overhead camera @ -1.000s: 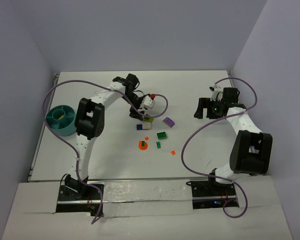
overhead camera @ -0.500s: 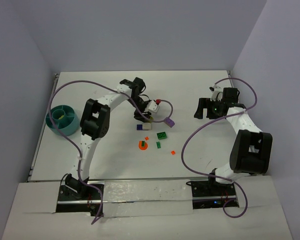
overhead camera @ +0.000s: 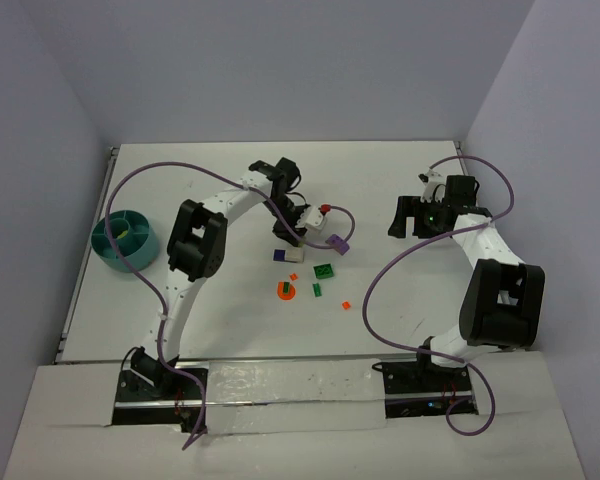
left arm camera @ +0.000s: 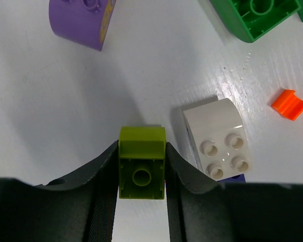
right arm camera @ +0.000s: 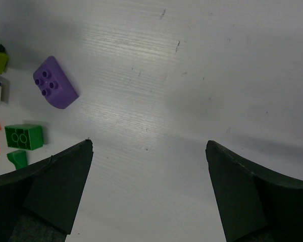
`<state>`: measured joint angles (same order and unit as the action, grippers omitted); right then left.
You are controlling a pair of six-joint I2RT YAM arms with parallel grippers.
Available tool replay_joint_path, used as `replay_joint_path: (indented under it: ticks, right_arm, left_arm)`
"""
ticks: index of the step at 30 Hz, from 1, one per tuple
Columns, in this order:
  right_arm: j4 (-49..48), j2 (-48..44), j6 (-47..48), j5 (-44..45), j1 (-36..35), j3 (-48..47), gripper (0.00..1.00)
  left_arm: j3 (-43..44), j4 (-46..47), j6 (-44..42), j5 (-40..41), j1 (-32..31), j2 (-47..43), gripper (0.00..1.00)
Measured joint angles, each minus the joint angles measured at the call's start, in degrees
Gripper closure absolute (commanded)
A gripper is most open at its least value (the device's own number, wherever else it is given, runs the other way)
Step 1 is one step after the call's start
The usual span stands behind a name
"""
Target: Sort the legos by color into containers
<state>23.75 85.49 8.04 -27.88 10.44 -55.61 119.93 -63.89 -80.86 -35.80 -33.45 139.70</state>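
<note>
Mid-table: left gripper (left arm camera: 141,151) fingers clamped on small lime green plastic brick (left arm camera: 142,169).
Brick on white table (left arm camera: 65,106), round-socket face toward wrist, no clear long axis, just beside white four-stud brick (left arm camera: 217,136); right gripper (right arm camera: 149,146) fingers wide apart.

White table (overhead camera: 400,190) — pale lilac walls (overhead camera: 280,70) around

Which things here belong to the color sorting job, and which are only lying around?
Job: lime brick, white brick, purple brick, green brick, orange disc, orange chip, teal bowl.
Lying around: only the arms' purple cables.
</note>
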Motion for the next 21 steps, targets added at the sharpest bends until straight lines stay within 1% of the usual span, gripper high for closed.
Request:
replay_joint_path:
  ticks: [2, 3, 6, 9, 10, 13, 15, 17, 19, 21]
  right_arm:
    - [0.0, 0.0, 0.0, 0.0, 0.0, 0.0, 0.00]
    - [0.0, 0.0, 0.0, 0.0, 0.0, 0.0, 0.00]
    - [0.0, -0.1, 0.0, -0.2, 0.0, 0.0, 0.00]
    - [0.0, -0.4, -0.1, -0.3, 0.0, 0.0, 0.00]
    - [0.0, -0.6, -0.1, -0.4, 0.0, 0.0, 0.00]
    - [0.0, -1.2, -0.1, -0.7, -0.3, 0.0, 0.00]
    - [0.0, -1.3, -0.1, -0.6, -0.9, 0.0, 0.00]
    - [0.2, -1.3, -0.3, -0.2, -2.1, -0.3, 0.00]
    - [0.3, -1.3, -0.3, 0.4, -4.1, -0.8, 0.00]
    - [0.3, -1.3, -0.3, 1.3, -6.6, -1.3, 0.00]
  left_arm:
    - [-0.6, 0.6, 1.7, 0.4, 0.1, -0.5, 0.96]
    - [-1.1, 0.9, 3.1, 0.6, 0.2, -1.0, 1.00]
    - [-4.6, 3.9, 8.3, 0.3, 1.0, -4.8, 1.00]
    - [-11.8, 9.6, 18.3, -1.8, 3.8, -13.8, 1.00]
    - [-15.3, 13.4, 22.5, -3.0, 5.6, -18.3, 1.00]
    - [-24.2, 22.6, 36.1, -5.7, 12.5, -33.3, 1.00]
    - [-29.5, 29.5, 45.3, -7.6, 18.8, -43.8, 1.00]
    - [-34.2, 34.5, 52.9, -8.8, 25.9, -53.1, 1.00]
    - [-38.4, 37.3, 58.2, -9.2, 32.3, -60.0, 1.00]
    - [-41.8, 38.7, 61.9, -9.7, 38.2, -64.5, 1.00]
